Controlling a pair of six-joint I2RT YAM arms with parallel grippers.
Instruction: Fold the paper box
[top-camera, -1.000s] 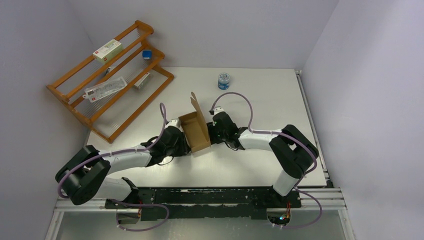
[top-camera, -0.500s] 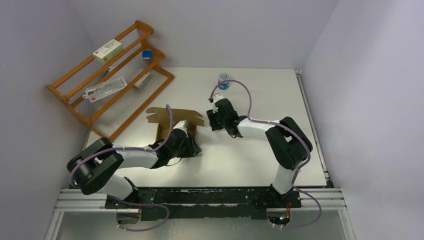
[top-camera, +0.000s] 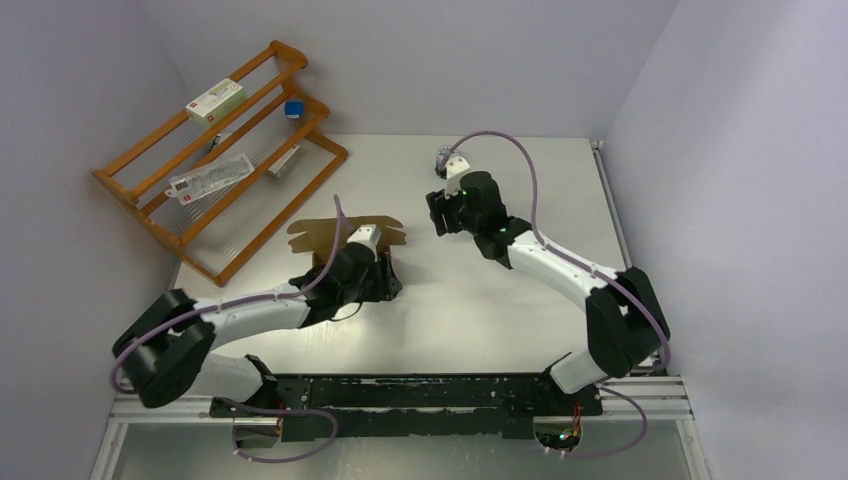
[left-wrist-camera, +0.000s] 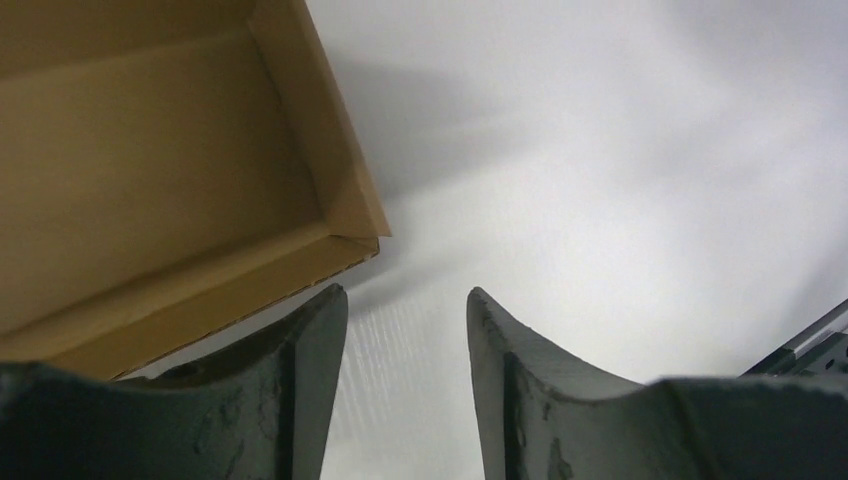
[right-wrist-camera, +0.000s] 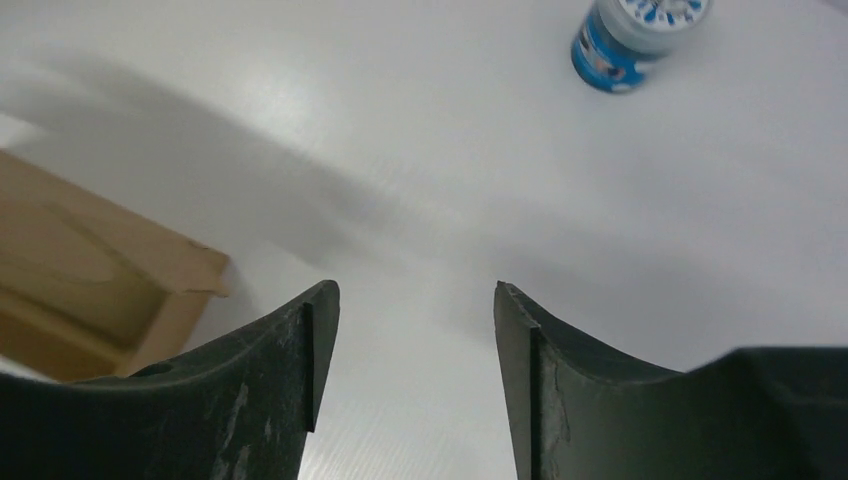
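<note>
Paper box (top-camera: 322, 232) is seen on the worktop (top-camera: 500, 320), left of centre, lid flap open to far side, long axis approx. L–R. Left pincer (left-wrist-camera: 405, 300), jaws apart & empty, is nearer, just beside a right-hand corner. Right pincer (right-wrist-camera: 415, 295), likewise apart & empty, is raised well off to the right.
</note>
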